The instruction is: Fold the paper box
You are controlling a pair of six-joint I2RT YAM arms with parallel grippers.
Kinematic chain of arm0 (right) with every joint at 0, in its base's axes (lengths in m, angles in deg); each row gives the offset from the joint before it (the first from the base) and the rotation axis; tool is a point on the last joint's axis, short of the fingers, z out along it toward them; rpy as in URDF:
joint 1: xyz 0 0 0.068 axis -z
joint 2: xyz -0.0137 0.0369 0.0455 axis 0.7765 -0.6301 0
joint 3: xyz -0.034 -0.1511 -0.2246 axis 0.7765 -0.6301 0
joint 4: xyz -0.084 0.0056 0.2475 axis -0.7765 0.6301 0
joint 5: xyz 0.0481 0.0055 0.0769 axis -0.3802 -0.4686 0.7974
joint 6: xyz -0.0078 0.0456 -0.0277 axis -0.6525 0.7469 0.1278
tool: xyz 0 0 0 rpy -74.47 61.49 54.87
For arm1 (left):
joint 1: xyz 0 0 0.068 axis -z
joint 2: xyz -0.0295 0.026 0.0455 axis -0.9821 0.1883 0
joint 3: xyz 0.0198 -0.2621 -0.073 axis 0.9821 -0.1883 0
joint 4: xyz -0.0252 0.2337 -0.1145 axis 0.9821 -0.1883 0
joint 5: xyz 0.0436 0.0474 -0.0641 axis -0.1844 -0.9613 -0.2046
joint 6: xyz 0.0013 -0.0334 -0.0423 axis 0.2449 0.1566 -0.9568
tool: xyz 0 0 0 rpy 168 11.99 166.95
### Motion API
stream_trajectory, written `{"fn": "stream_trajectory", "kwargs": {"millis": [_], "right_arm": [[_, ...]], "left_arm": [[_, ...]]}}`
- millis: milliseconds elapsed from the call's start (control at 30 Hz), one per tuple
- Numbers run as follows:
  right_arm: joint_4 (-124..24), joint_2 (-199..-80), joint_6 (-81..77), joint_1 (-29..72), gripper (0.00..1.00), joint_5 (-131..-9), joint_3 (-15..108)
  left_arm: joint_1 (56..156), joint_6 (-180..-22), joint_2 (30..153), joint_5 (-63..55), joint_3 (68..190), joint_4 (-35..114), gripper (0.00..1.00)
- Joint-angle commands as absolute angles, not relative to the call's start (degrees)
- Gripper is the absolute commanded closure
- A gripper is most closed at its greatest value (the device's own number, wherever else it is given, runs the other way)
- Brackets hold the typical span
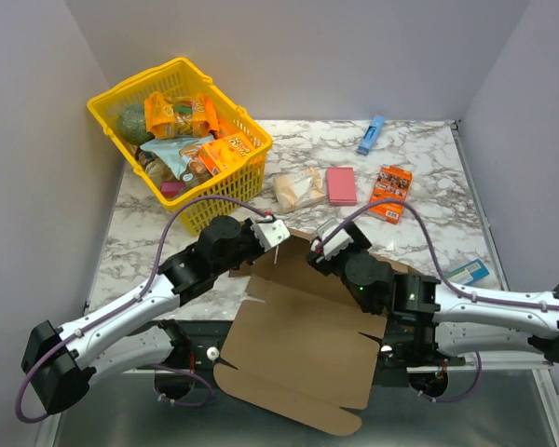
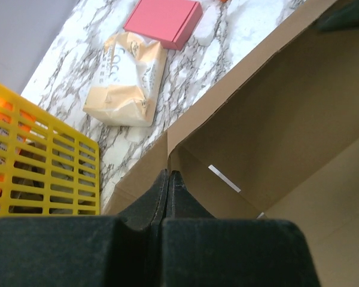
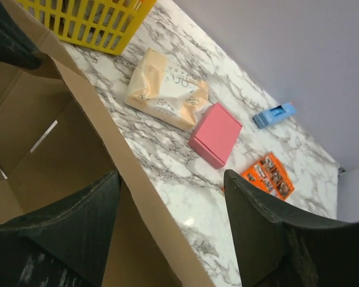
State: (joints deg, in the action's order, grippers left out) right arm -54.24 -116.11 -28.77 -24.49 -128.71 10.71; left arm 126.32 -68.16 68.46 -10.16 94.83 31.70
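The paper box [image 1: 298,335] is a brown cardboard sheet lying between my arms, its near part hanging over the table's front edge and its far wall raised. At the wall's far left corner my left gripper [image 1: 272,233] is shut. In the left wrist view the corner edge of the paper box [image 2: 275,119] runs down into the seam of that gripper [image 2: 168,173]. Near the middle of the raised wall is my right gripper [image 1: 328,237]. In the right wrist view it [image 3: 172,173] is open astride the wall's top edge [image 3: 125,179], one finger [image 3: 78,221] inside, the other over marble.
A yellow basket [image 1: 182,130] full of snacks stands at the back left, close to the left gripper. Beyond the box lie a cream packet [image 1: 298,189], a pink box [image 1: 341,184] and an orange snack box [image 1: 390,193]. A blue item [image 1: 371,135] lies further back; a teal packet [image 1: 468,271] lies right.
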Motion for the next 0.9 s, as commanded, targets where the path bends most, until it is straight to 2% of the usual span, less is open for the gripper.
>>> {"fn": "stream_trajectory", "kwargs": {"millis": [0, 100, 200, 333, 433, 567, 700, 833, 867], "right_arm": [[-27.5, -111.2, -1.9, -24.7, 0.23, -125.6, 22.3], [-17.2, -109.2, 14.7, -24.7, 0.23, -121.1, 28.3], [-14.0, -107.3, 30.6, -24.7, 0.23, -117.5, 30.2], [-18.0, -107.1, 48.5, -24.7, 0.17, -111.7, 26.9], [-21.7, -109.3, 60.2, -24.2, 0.09, -107.9, 24.8], [-24.9, -112.4, 67.3, -20.3, 0.08, -102.0, 23.7], [-31.6, -111.0, 77.3, -13.5, 0.12, -96.0, 16.1], [-32.8, -106.0, 83.8, -12.6, 0.18, -104.0, 10.3], [-32.8, -105.1, 85.6, -12.4, 0.22, -106.7, 9.7]], "left_arm": [[126.5, -75.2, 70.5, -16.4, 94.3, 30.9, 1.0], [128.0, -77.3, 70.0, -19.8, 93.6, 32.9, 1.0], [129.3, -78.1, 69.6, -25.8, 92.3, 35.1, 1.0], [130.9, -79.0, 69.3, -32.2, 91.4, 36.3, 1.0], [133.1, -78.5, 68.2, -36.0, 90.2, 37.2, 1.0], [135.0, -77.2, 67.1, -39.9, 89.4, 37.2, 1.0], [135.9, -76.7, 65.6, -42.0, 89.0, 39.0, 1.0], [136.7, -76.2, 64.5, -43.0, 88.2, 39.7, 1.0], [137.1, -76.0, 64.4, -43.3, 88.1, 39.9, 1.0]]}}
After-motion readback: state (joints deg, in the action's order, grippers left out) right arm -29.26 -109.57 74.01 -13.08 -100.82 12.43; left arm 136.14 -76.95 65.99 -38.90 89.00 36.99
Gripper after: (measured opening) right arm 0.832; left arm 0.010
